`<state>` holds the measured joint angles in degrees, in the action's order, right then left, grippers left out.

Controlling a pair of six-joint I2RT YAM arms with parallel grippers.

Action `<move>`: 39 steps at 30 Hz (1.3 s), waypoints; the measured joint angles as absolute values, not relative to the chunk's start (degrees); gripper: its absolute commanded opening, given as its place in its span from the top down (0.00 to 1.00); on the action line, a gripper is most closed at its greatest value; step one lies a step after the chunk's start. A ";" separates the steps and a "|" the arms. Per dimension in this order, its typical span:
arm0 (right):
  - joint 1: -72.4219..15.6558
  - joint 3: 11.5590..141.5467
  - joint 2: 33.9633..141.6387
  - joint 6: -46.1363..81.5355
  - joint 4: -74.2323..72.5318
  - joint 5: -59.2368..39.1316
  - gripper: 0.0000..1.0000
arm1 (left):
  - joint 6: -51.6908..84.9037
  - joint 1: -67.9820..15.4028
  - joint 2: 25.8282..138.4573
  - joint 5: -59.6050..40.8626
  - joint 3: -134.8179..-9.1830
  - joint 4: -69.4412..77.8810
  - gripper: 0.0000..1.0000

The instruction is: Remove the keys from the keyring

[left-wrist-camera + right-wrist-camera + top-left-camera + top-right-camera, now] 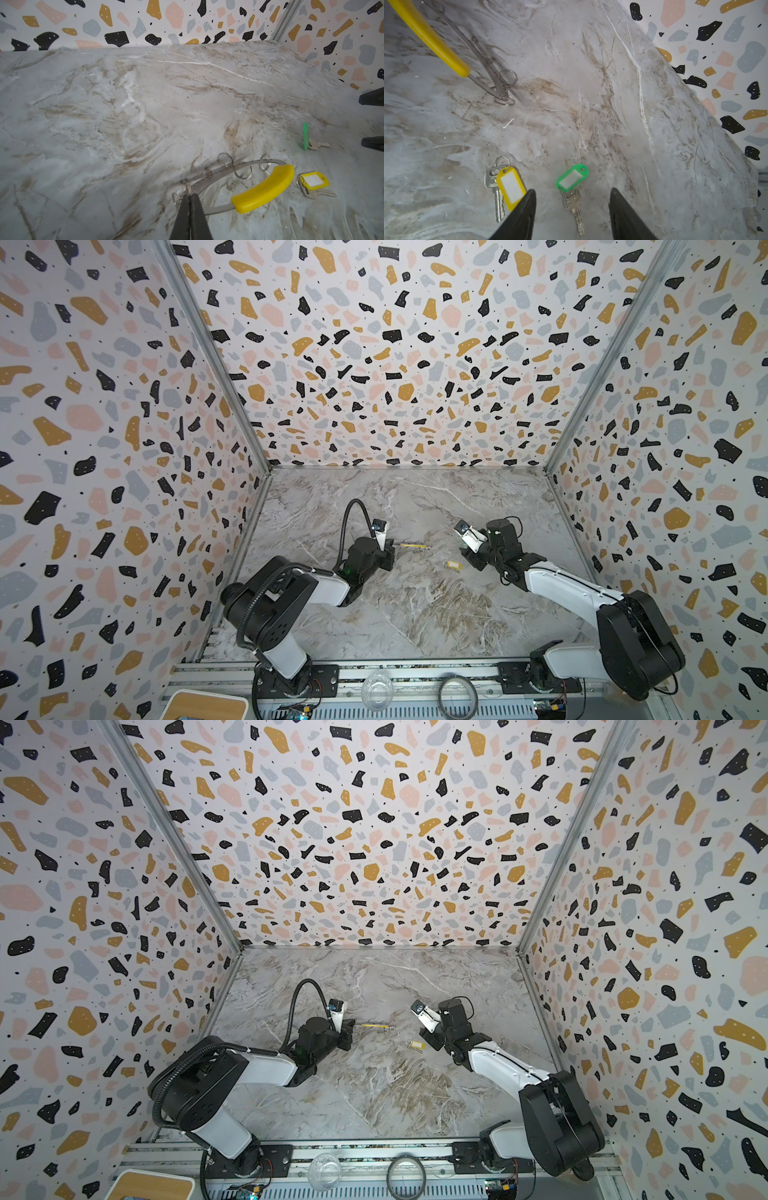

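Observation:
The keyring [264,189] is a thin silvery band loop with a yellow sleeve, and it carries several small empty split rings [243,174]. My left gripper [189,194] is shut on its band; in both top views the keyring [412,546] [374,1026] shows edge-on as a thin yellow line just off that gripper [391,551]. Both keys lie loose on the marble, off the loop: the yellow-tagged key [510,187] [454,565] and the green-tagged key [572,179] [305,136]. My right gripper [572,189] hangs open over the green-tagged key, touching nothing.
Terrazzo-patterned walls close in the marble table [415,614] on three sides. On the front rail stand a dark thick ring [458,697], a clear glass cup [377,691] and a wooden-topped box [205,705]. The right gripper's fingers [372,143] show beside the green tag.

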<state>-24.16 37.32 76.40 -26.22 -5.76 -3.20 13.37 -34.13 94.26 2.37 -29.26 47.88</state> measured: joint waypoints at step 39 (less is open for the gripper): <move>-6.59 6.83 86.48 -2.50 -76.90 5.98 0.01 | 3.64 -9.21 70.13 31.07 -3.44 59.13 0.00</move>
<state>-6.59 6.83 86.48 -2.50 -76.90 5.98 3.64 -9.21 70.13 31.07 -3.44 59.13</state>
